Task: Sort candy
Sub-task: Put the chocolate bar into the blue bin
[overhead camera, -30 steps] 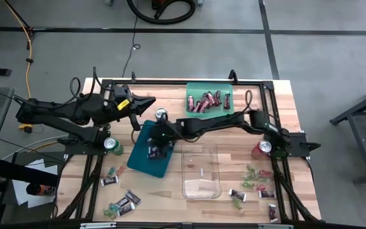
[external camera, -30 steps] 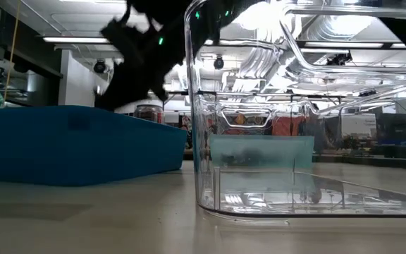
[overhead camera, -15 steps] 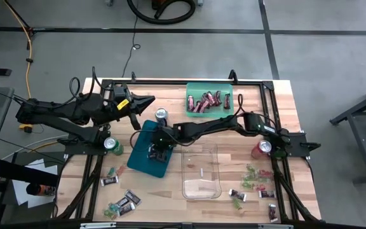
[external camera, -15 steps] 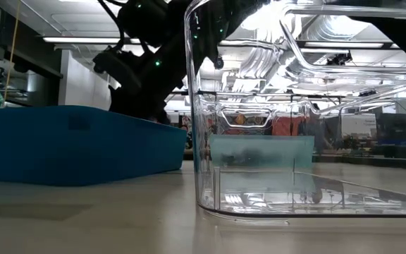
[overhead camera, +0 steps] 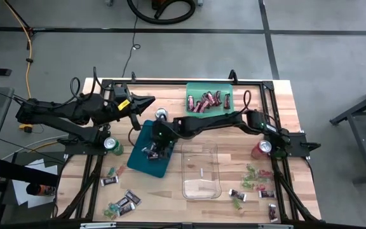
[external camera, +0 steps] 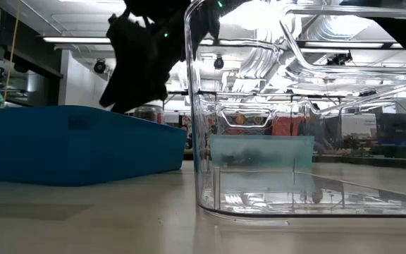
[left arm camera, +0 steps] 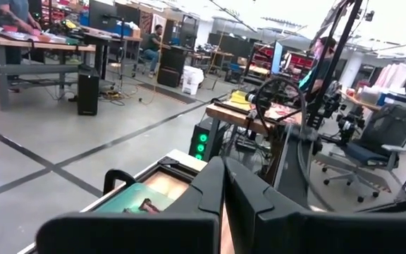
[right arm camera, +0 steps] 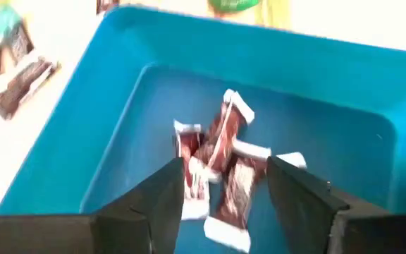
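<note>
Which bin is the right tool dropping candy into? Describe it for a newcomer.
On the wooden table, find the clear tub at the centre. Beside it, under the right tool, sits the blue bin: the only blue container, holding dark brown mini bars.

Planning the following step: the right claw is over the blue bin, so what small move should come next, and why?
Probably lift the right claw clear of the blue bin: its fingers stand apart and empty, and dark brown bars lie loose on the bin floor beneath.

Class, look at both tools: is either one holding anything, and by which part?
Nothing is held. The right tool stands open above the candy in the blue bin; the left tool is shut and empty.
</note>
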